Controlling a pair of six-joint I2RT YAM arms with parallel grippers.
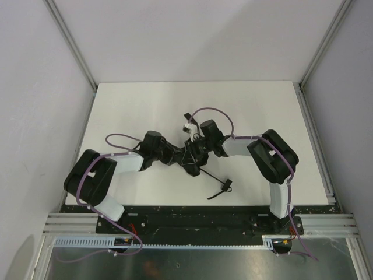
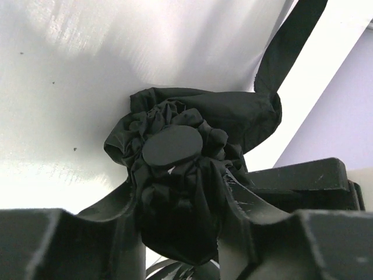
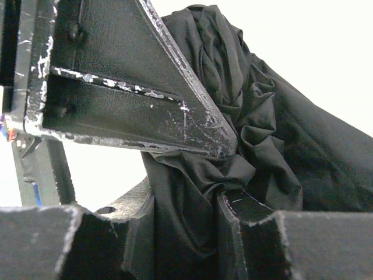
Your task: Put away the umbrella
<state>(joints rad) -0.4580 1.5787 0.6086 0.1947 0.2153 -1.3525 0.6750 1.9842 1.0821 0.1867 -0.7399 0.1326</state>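
Observation:
The black umbrella [image 1: 191, 165] is folded into a bunched bundle at the table's middle, and both grippers meet on it. In the left wrist view its crumpled fabric and round end cap [image 2: 173, 144] sit between my left gripper [image 2: 178, 201] fingers, which are shut on it. My right gripper [image 3: 186, 219] is opening around folds of the same fabric [image 3: 262, 146] from the other side. A thin dark rod with a strap end [image 1: 220, 189] trails from the bundle toward the near edge. A fabric strap [image 2: 288, 46] runs up and to the right in the left wrist view.
The white table [image 1: 134, 105] is walled by pale panels with metal rails at the sides. A small white camera mount sits on the right gripper. The left gripper's scuffed black finger [image 3: 116, 76] fills the upper left of the right wrist view.

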